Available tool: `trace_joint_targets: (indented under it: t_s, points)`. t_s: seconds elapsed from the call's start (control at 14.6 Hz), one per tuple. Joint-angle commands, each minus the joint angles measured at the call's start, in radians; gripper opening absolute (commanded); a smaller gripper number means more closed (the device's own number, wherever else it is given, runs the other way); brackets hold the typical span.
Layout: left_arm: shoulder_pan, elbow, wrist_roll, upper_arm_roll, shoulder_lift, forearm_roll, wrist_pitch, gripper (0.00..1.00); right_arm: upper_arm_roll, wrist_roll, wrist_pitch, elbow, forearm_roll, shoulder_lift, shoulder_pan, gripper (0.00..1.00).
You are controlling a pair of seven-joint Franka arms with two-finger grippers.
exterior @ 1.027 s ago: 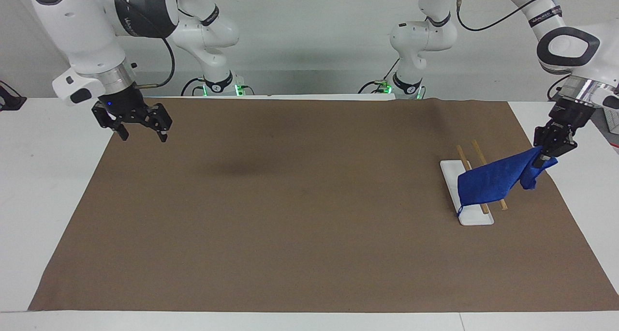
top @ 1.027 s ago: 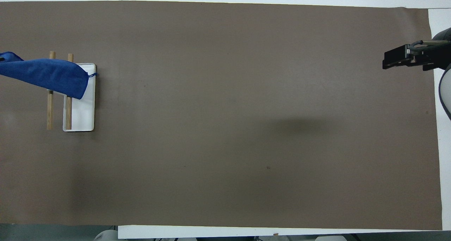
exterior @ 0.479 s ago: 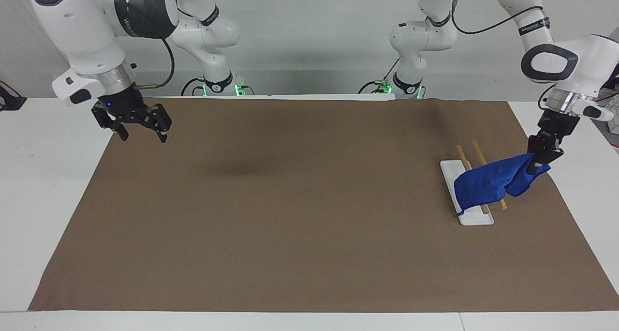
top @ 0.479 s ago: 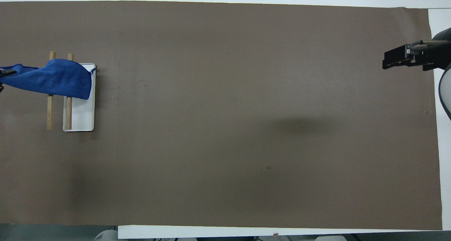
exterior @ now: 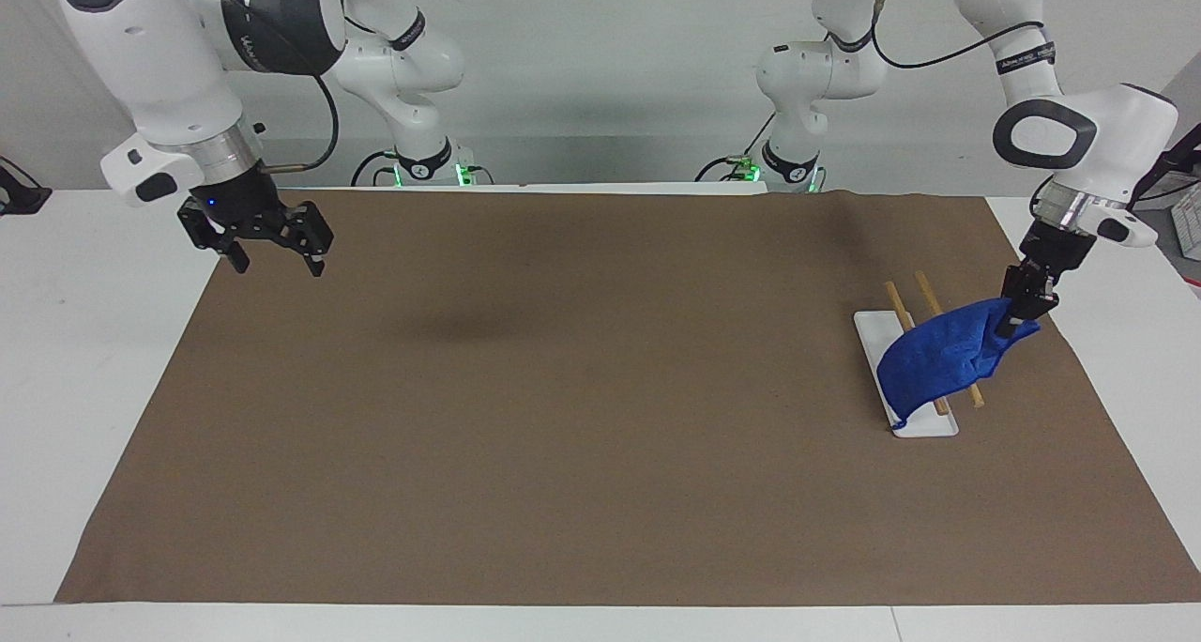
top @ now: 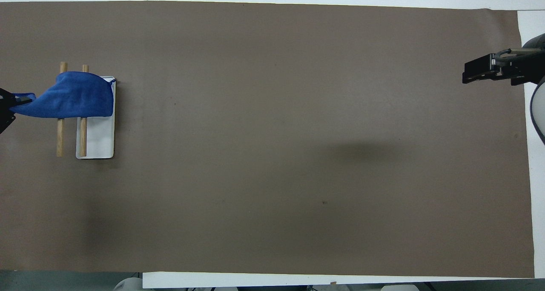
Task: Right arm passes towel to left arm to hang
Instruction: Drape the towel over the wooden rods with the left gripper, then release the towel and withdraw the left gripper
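Observation:
The blue towel (exterior: 943, 360) (top: 74, 97) lies draped over two wooden rails (exterior: 929, 297) (top: 60, 133) of a small rack with a white base (exterior: 924, 423) (top: 100, 140), toward the left arm's end of the table. My left gripper (exterior: 1021, 309) (top: 6, 108) is shut on the towel's upper corner, low beside the rack. My right gripper (exterior: 275, 259) (top: 481, 71) is open and empty, waiting in the air over the mat's edge at the right arm's end.
A brown mat (exterior: 582, 417) (top: 272, 155) covers most of the white table (exterior: 84, 342). My two white arms with green-lit bases (exterior: 427, 168) (exterior: 783, 168) stand at the robots' edge of the table.
My left gripper has moved down and toward the rack with the towel's corner. The towel has slackened and settled lower over the rails. The right arm has not moved.

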Motion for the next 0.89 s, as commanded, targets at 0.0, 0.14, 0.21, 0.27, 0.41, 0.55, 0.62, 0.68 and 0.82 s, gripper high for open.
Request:
trace_joint_targets:
  t_s: [0.0, 0.14, 0.21, 0.27, 0.41, 0.55, 0.62, 0.68, 0.82]
  points:
    - [0.010, -0.033, 0.032, -0.003, -0.019, 0.017, 0.053, 0.02, 0.012, -0.026, -0.006, 0.017, 0.011, 0.009, -0.016, 0.99]
    - [0.015, -0.034, 0.075, -0.001, -0.006, 0.017, 0.086, 0.02, 0.010, -0.026, -0.006, 0.017, 0.011, 0.011, -0.016, 0.99]
    - [0.015, -0.036, 0.087, -0.001, -0.001, 0.017, 0.086, 0.02, 0.010, -0.026, -0.006, 0.017, 0.011, 0.011, -0.016, 0.99]
    - [0.016, -0.045, 0.092, -0.001, -0.002, 0.017, 0.089, 0.02, 0.010, -0.026, -0.007, 0.017, 0.011, 0.011, -0.015, 0.99]
    - [0.016, -0.045, 0.093, 0.000, -0.001, 0.017, 0.090, 0.07, 0.012, -0.026, -0.006, 0.017, 0.011, 0.011, -0.015, 0.99]
    - [0.015, -0.036, 0.099, 0.000, 0.002, 0.020, 0.089, 0.98, 0.012, -0.026, -0.007, 0.019, 0.011, 0.011, -0.015, 0.99]
    - [0.015, -0.027, 0.109, 0.012, 0.007, 0.038, 0.084, 1.00, 0.012, -0.026, -0.006, 0.017, 0.011, 0.011, -0.015, 0.99]
    - [0.015, -0.005, 0.118, 0.035, 0.008, 0.084, 0.073, 1.00, 0.012, -0.026, -0.007, 0.017, 0.011, 0.011, -0.015, 0.99]
    - [0.015, 0.057, 0.119, 0.052, 0.024, 0.243, 0.000, 1.00, 0.010, -0.029, -0.006, 0.019, 0.011, 0.011, -0.013, 0.99]
